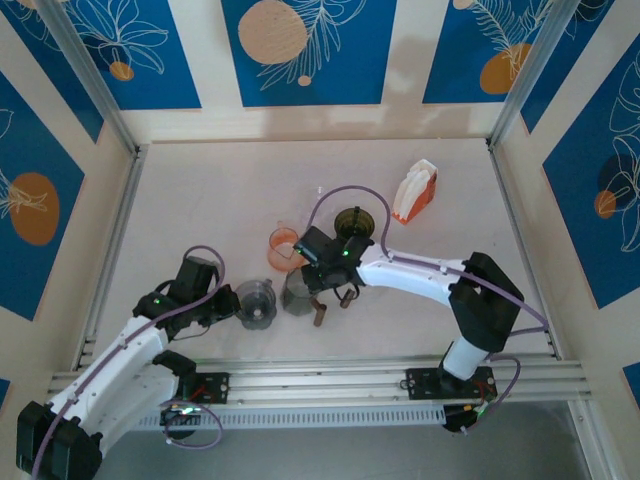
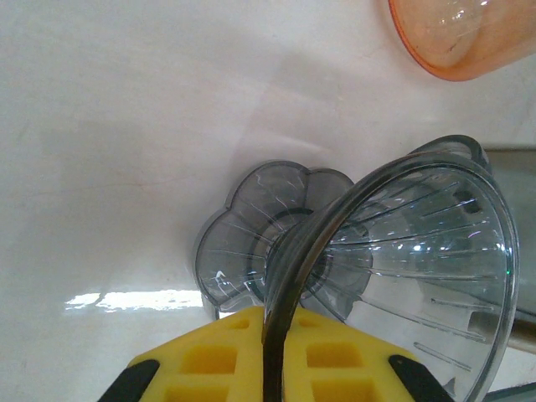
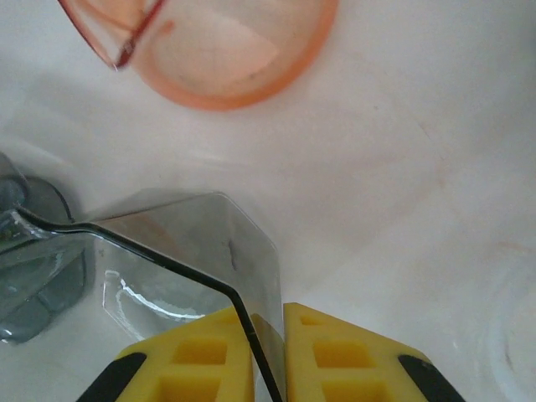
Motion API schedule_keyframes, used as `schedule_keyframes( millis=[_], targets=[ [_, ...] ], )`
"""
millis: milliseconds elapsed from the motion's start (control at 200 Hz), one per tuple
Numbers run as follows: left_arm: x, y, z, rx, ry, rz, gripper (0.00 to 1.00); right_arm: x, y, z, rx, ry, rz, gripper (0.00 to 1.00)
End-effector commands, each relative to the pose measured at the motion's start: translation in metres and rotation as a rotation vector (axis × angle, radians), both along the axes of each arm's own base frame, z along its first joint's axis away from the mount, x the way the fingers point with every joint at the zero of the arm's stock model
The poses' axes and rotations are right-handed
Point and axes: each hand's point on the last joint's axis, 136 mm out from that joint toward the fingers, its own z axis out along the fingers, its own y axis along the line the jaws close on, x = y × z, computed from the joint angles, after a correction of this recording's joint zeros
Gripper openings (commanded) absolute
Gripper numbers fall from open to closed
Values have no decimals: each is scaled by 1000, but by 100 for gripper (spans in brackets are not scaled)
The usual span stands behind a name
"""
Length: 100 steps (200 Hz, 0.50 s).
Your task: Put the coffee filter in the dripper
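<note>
The dripper (image 1: 258,303) is a clear grey cone with a scalloped base, standing left of centre on the table. My left gripper (image 1: 232,305) is shut on its rim. In the left wrist view the dark rim of the dripper (image 2: 402,251) runs between the yellow pads of my left gripper (image 2: 272,314). The coffee filter (image 1: 298,293) is a grey faceted cup with a dark rim, right beside the dripper. My right gripper (image 1: 312,283) is slightly open around its wall. The right wrist view has the wall of the filter (image 3: 193,251) between the pads of my right gripper (image 3: 268,314).
An orange cup (image 1: 285,247) sits just behind the filter; the cup (image 2: 469,33) also appears in the left wrist view and the cup (image 3: 226,50) in the right wrist view. A dark olive cup (image 1: 352,222) and a white-and-orange packet (image 1: 415,190) stand farther back right.
</note>
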Motion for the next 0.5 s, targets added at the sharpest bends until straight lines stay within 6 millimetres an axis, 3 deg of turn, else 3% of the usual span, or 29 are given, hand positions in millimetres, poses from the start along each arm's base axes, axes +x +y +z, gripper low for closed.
schedule_keyframes(
  millis=[0,235,375,495],
  targets=[
    [1,-9,6,-32,-16,-29,10,-14,-13,9,-20,-12,-10,14],
    [2,-11,9,-38,-21,-35,8,-30,-25,2,-96,-26,-1,17],
    [4,-12,12,-46,-30,-39,4,-33,-13,6,-67,-53,31,33],
    [5,-14,16,-53,-35,-46,1,-32,-15,10,-60,-67,10,49]
  ],
)
